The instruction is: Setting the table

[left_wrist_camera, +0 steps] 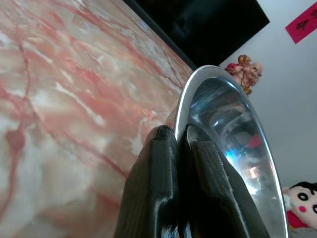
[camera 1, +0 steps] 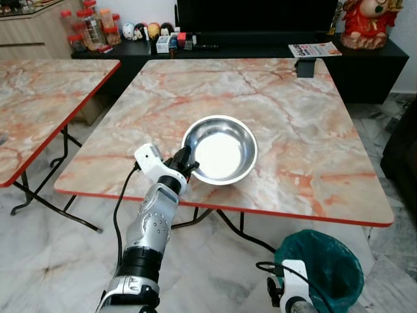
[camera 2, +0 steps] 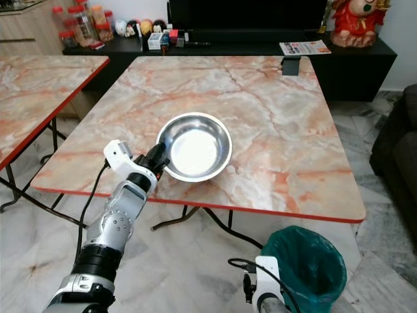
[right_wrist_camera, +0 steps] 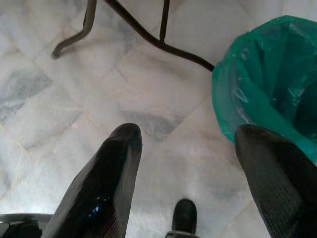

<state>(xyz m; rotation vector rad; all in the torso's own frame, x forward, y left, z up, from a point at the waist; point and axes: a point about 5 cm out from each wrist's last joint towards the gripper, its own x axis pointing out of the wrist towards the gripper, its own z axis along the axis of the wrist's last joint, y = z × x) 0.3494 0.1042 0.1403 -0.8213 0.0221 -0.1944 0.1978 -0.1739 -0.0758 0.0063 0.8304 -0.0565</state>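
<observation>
left claw (camera 1: 187, 164) pinched tight, right claw (right_wrist_camera: 188, 148) spread wide

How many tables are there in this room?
2 in view. One is straight ahead with the bowl above it, held at its rim by the left gripper. The other stands to its left, partly cut off.

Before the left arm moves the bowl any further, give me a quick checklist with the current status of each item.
1. Left end effector shut on the bowl rim: ok, fingers pinch the near-left edge.
2. Bowl held up off the table: ok by the eye views; whether it is tipped slightly, cannot tell.
3. Bowl contents: ok, looks empty and shiny inside.
4. Tabletop around the bowl free for setting it down: ok, bare marble surface on all sides.
5. Distance from the near table edge: ok, though the bowl is held near it.
6. Right end effector out of the way: ok, open, low over the floor beside the green bin.
</observation>
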